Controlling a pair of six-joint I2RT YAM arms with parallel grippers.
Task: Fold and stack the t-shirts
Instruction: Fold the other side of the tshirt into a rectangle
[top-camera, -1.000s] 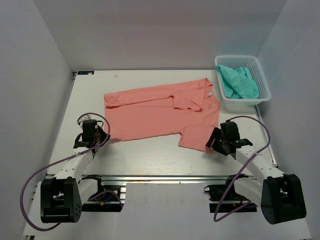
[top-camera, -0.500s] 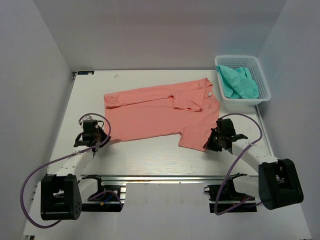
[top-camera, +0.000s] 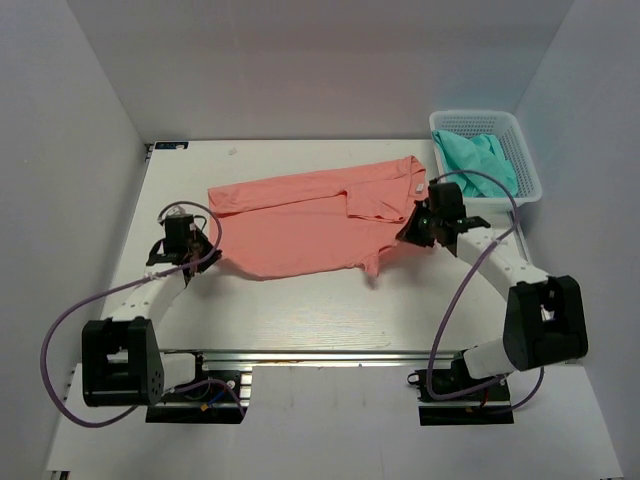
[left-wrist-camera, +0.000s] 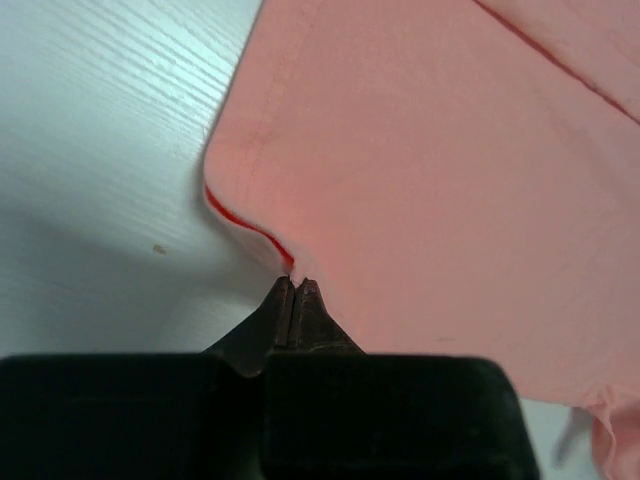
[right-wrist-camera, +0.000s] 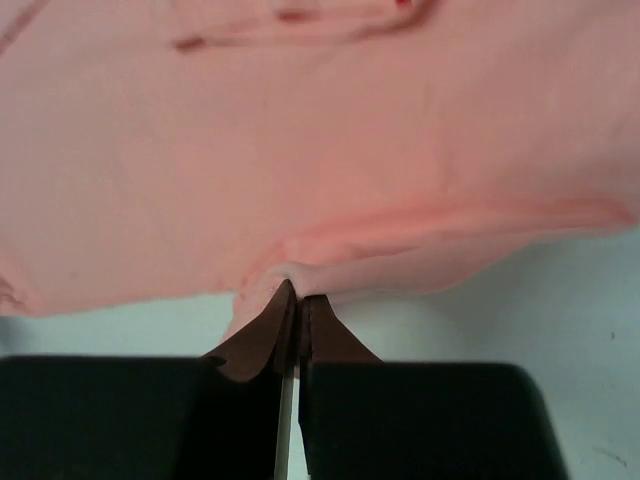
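A salmon-pink t-shirt (top-camera: 300, 215) lies spread across the middle of the table, its small white neck label (top-camera: 419, 188) at the right. My left gripper (top-camera: 203, 253) is shut on the shirt's near-left hem corner (left-wrist-camera: 292, 262). My right gripper (top-camera: 412, 233) is shut on the shirt's near-right edge (right-wrist-camera: 300, 275), which is lifted and folded back over the body. A teal-green t-shirt (top-camera: 478, 163) lies crumpled in the white basket (top-camera: 531, 178) at the far right.
The basket stands at the table's back right corner, close behind my right arm. Bare white table (top-camera: 300, 310) lies between the shirt and the arm bases. Grey walls close in the left, back and right sides.
My right gripper closed on the shirt's near-right corner and carried it back and slightly left, folding that part over the body. My left gripper moved slightly away with its corner still held.
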